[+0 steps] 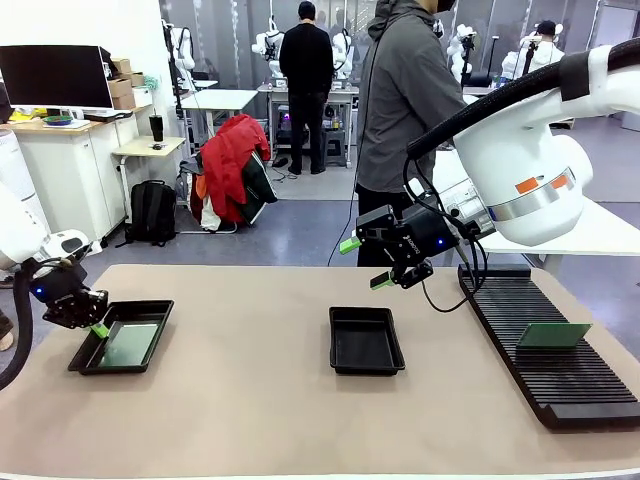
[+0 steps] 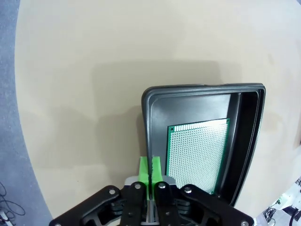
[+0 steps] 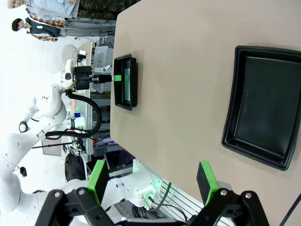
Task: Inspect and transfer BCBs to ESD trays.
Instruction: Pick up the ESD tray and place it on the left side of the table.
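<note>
My left gripper (image 1: 97, 328) (image 2: 151, 167) is shut on the near rim of the left ESD tray (image 1: 150, 305) (image 2: 202, 88). A green BCB (image 1: 128, 343) (image 2: 197, 153) lies flat on that tray's floor. A second ESD tray (image 1: 367, 371) (image 3: 240, 94) sits bare in the middle of the table. My right gripper (image 1: 366, 264) (image 3: 152, 178) hangs open above the table just behind this tray, nothing between its green pads. Another BCB (image 1: 553, 335) stands on edge in the rack. The right wrist view also catches the far-off left tray (image 3: 133, 82).
A long black slotted rack (image 1: 545, 380) runs along the table's right side. A person in a grey hoodie (image 1: 405, 100) stands at the far edge, behind my right arm. Bare tan tabletop (image 1: 240, 400) lies between the two trays.
</note>
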`<state>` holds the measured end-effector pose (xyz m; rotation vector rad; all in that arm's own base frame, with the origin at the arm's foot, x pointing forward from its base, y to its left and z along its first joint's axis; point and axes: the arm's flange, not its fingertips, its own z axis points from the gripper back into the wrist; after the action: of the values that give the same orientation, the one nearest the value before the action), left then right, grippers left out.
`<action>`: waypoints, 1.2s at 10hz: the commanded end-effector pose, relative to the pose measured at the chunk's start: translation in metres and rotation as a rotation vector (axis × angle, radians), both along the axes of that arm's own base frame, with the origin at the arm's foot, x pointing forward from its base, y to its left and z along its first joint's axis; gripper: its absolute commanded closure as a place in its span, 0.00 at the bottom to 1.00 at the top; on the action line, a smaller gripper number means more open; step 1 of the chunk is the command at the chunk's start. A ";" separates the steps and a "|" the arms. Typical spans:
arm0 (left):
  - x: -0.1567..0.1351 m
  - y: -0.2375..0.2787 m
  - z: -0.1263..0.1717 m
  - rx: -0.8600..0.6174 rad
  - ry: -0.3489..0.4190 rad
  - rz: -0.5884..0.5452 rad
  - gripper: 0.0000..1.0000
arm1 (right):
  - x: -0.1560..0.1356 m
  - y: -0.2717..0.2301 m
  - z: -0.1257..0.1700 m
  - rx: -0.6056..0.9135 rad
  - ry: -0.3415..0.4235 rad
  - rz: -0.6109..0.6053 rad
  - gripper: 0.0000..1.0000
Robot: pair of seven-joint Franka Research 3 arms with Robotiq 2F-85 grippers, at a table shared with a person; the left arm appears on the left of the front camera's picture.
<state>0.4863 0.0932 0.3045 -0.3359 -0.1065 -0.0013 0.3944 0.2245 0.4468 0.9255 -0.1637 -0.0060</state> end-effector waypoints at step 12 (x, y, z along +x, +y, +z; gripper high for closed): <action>-0.012 -0.009 0.046 0.138 0.089 -0.031 0.50 | 0.000 0.000 0.002 -0.006 0.006 -0.012 0.00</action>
<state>0.4794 0.0857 0.3374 -0.2405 -0.0339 -0.0295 0.3944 0.2245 0.4468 0.9255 -0.1637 -0.0061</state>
